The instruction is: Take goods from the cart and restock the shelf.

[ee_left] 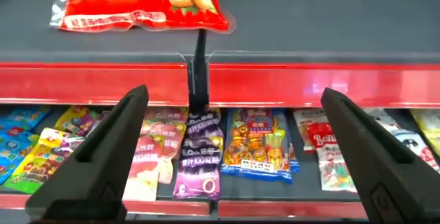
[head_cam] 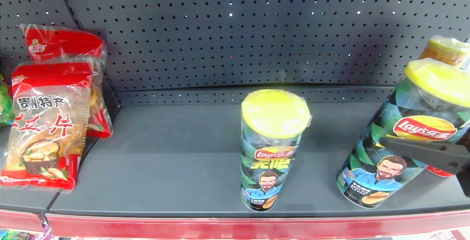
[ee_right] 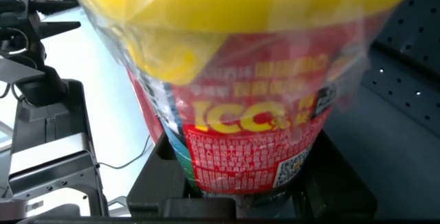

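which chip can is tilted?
The right can: it leans, with a black jaw across its label. The middle can stands upright, untouched; the rear can is mostly hidden.

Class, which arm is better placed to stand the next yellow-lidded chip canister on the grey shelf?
Right: the right gripper grips a yellow-lidded green canister, tilted, at the grey metal shelf. The left gripper hangs open and empty.

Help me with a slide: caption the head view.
Right gripper holds a tilted chip can at the shelf's right; another can stands upright mid-shelf, snack bags left.
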Controlling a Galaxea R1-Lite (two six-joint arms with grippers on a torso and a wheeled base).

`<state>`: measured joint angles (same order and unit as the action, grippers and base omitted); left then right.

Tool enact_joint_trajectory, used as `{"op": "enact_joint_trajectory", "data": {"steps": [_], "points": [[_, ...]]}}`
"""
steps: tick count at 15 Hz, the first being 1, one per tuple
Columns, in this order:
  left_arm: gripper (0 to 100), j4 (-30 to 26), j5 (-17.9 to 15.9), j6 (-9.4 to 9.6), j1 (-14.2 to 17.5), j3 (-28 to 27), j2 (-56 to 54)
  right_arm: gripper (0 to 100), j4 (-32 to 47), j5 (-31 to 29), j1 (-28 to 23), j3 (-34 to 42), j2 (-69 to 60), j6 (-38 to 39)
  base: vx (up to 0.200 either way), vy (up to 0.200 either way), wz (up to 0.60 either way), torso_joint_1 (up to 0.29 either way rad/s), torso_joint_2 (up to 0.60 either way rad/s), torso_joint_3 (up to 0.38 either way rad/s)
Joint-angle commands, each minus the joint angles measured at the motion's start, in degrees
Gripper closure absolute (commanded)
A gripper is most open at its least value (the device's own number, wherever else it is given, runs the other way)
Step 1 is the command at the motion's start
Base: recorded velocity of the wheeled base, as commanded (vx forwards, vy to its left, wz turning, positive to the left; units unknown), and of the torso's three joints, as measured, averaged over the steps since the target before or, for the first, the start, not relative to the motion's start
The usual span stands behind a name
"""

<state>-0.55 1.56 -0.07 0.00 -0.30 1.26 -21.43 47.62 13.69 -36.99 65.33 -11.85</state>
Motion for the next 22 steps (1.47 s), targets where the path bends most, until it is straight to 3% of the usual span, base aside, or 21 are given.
{"op": "enact_joint_trajectory", "data": {"steps": [1,7,12,15,17,22], "points": [[0,0.0,0.3,-1.16,0.1,0.0,-1.1,100,0.0,0.0,0.0,-0.3,0.9,0.0,0.0,0.0,0.0,0.0,0.0,0.0],[0,0.1,0.2,-0.81,0.1,0.1,-1.1,100,-0.3,-0.3,0.2,-9.8,12.1,0.0,0.0,0.0,0.0,0.0,0.0,0.0],[0,0.1,0.2,-0.81,0.1,0.1,-1.1,100,-1.8,-0.8,3.4,-17.5,23.3,-0.3,0.0,0.0,0.0,0.0,0.0,0.0],[0,0.1,0.2,-0.81,0.1,0.1,-1.1,100,-2.6,-2.4,8.9,-24.2,30.0,0.0,0.0,0.0,0.0,0.0,0.0,0.0],[0,0.1,0.2,-0.81,0.1,0.1,-1.1,100,-2.6,-2.3,9.7,-29.5,35.3,0.0,0.0,0.0,0.0,0.0,0.0,0.0],[0,0.1,0.2,-0.81,0.1,0.1,-1.1,100,-4.8,-1.6,10.6,-33.9,42.3,0.0,0.0,0.0,0.0,0.0,0.0,0.0]]}}
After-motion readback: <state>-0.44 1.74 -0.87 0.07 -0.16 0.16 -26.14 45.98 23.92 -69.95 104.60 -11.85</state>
